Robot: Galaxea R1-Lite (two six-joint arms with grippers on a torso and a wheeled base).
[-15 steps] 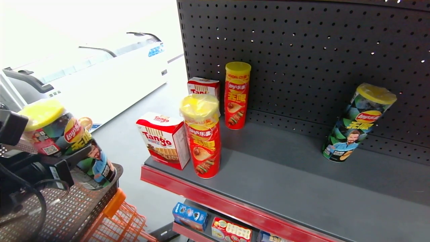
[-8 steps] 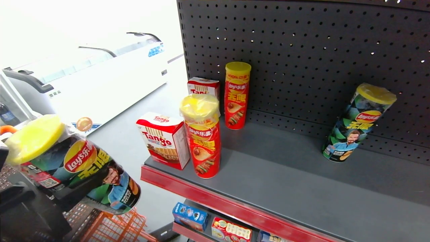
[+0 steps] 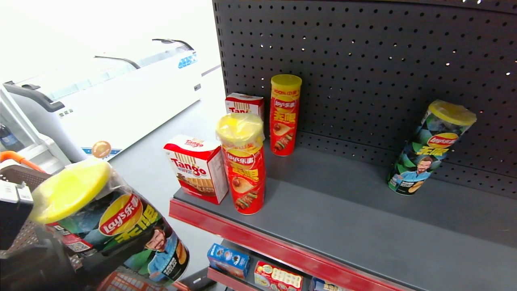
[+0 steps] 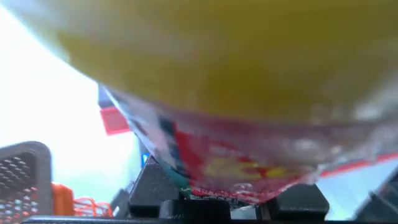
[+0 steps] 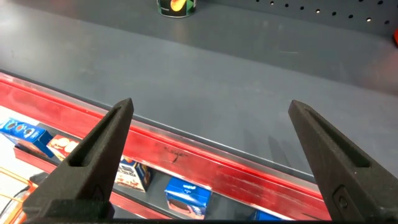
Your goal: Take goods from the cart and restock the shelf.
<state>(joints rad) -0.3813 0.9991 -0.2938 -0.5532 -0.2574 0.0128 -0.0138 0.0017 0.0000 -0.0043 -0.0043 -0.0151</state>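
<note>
Head view gives us the shelf (image 3: 331,226): wide bare board between the goods at its left end and its right end, and room along its red front lip (image 3: 258,238) to the right of the front red can. Off the shelf's left end, our left gripper (image 3: 93,258) clamps a tilted green chip can (image 3: 121,218). Our right gripper (image 5: 217,168) hangs over the lip, fingers spread and empty. On the shelf we count three cans and two boxes: front red can (image 3: 244,169), rear red can (image 3: 285,115), shelved green can (image 3: 428,149), front box (image 3: 198,169), rear box (image 3: 244,105).
</note>
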